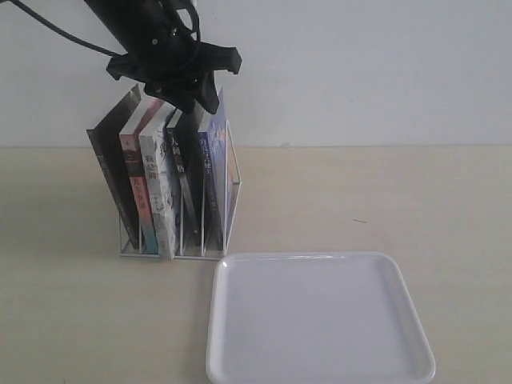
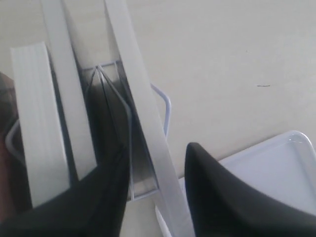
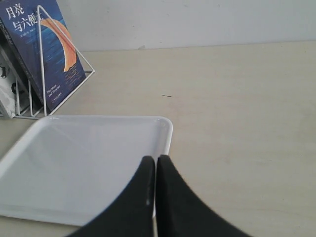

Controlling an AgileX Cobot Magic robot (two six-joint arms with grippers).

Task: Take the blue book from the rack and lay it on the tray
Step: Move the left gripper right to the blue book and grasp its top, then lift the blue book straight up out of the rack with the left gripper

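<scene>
The blue book (image 1: 216, 180) stands in the rightmost slot of the white wire rack (image 1: 234, 210), its orange crescent cover (image 3: 45, 49) facing the tray. My left gripper (image 1: 197, 99) hangs over the rack's top, open. Its two black fingers straddle the blue book's white page edge (image 2: 143, 108), with a gap on at least one side. The white tray (image 1: 320, 258) lies in front of the rack to the right, with nothing on it. My right gripper (image 3: 156, 159) is shut on nothing, held back in front of the tray; the exterior view does not show it.
Several other books fill the rack left of the blue one: a black-spined one (image 1: 182, 172), a white-spined one (image 1: 160, 188), a red-spined one (image 1: 136, 180) and a dark one leaning outward (image 1: 108, 168). A white wall rises behind the wooden tabletop (image 1: 384, 200).
</scene>
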